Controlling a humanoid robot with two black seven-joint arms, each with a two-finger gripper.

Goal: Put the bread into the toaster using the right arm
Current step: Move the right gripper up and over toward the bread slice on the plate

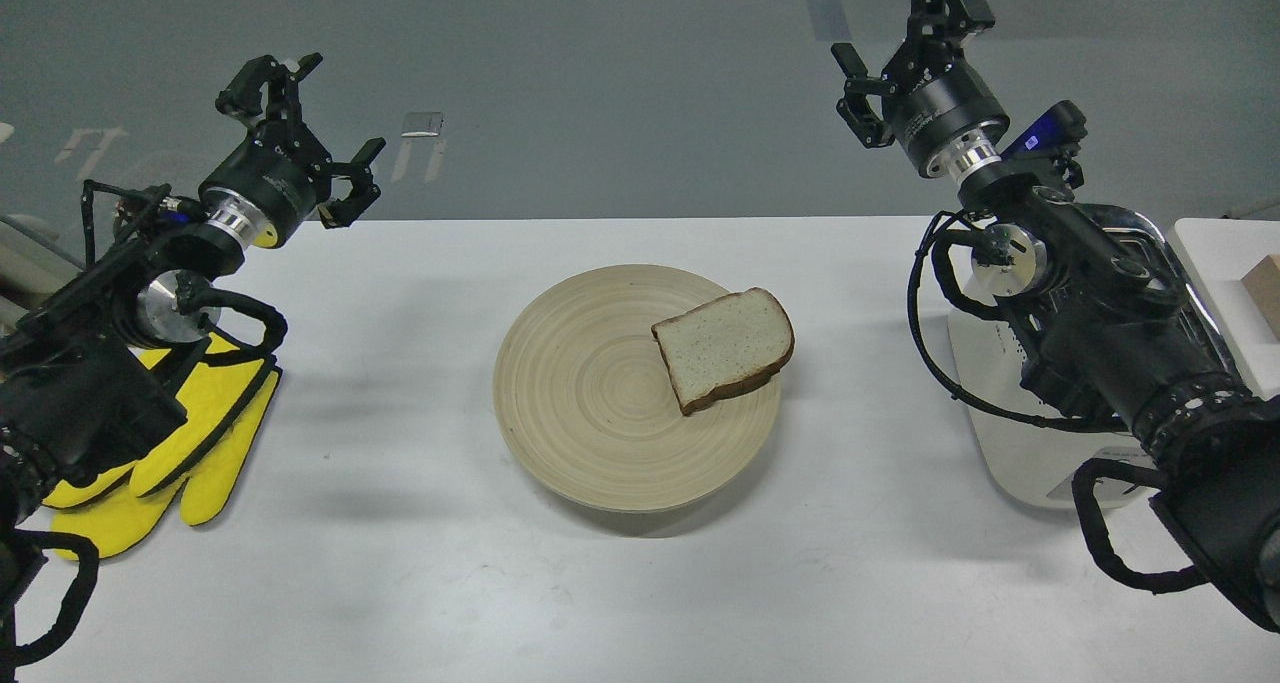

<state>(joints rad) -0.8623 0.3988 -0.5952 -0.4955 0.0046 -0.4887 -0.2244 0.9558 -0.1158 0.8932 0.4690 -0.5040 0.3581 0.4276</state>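
White table point(420, 583) (matte) bears plate point(590, 413), glove point(210, 453), toaster point(1010, 433).

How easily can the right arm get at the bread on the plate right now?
Probably easily: the bread lies uncovered on the plate's right side, and the open right tool hovers apart with nothing between.

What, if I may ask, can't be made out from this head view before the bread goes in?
- Toaster: slots, lever and buttons hidden behind the right arm.
- Brown object: cut off by the right edge.
- Yellow glove: partly covered by the left arm.
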